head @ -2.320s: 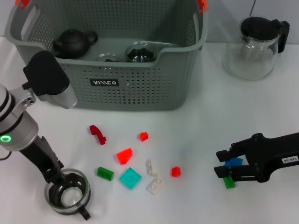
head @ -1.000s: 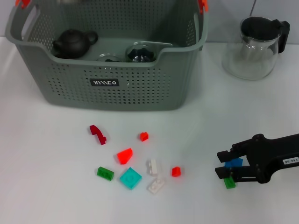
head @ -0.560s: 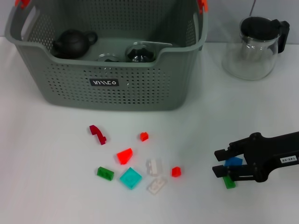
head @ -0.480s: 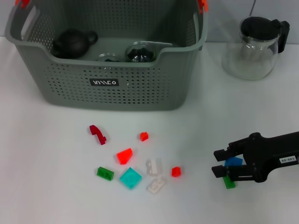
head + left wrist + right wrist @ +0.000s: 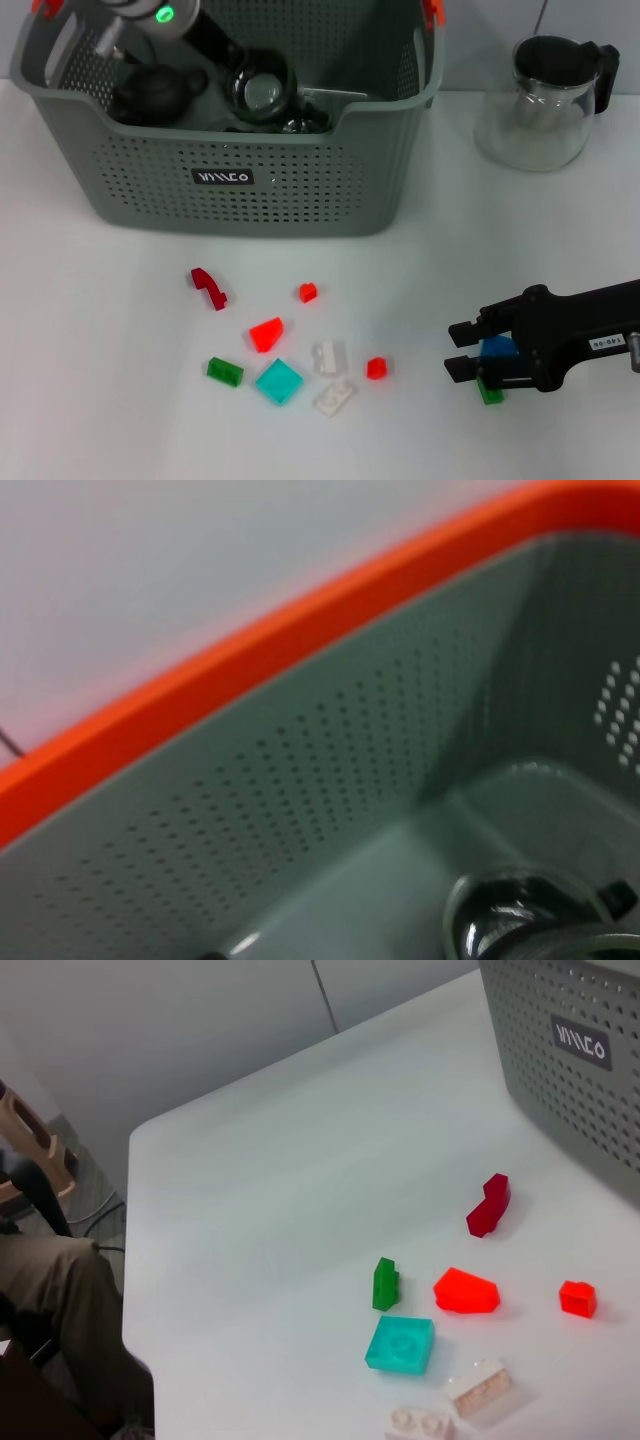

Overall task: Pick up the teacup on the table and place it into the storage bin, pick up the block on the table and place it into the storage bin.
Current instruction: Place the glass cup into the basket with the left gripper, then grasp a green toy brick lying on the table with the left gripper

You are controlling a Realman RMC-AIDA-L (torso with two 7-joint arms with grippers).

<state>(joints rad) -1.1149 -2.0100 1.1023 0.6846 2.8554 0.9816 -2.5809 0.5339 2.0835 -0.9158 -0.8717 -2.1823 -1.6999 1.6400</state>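
Now | left end effector [image 5: 262, 92] clenched on glass teacup [image 5: 257, 90], upper left, over storage bin [image 5: 300, 190] | fragile, slippery; hold by rim | right end effector [image 5: 470, 352] released above blue block [image 5: 495, 349], lower right on table [image 5: 450, 250].

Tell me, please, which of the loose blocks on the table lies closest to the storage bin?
The dark red curved block, alone nearest the storage bin; the small red block sits marginally farther out, and the remaining blocks farther still.
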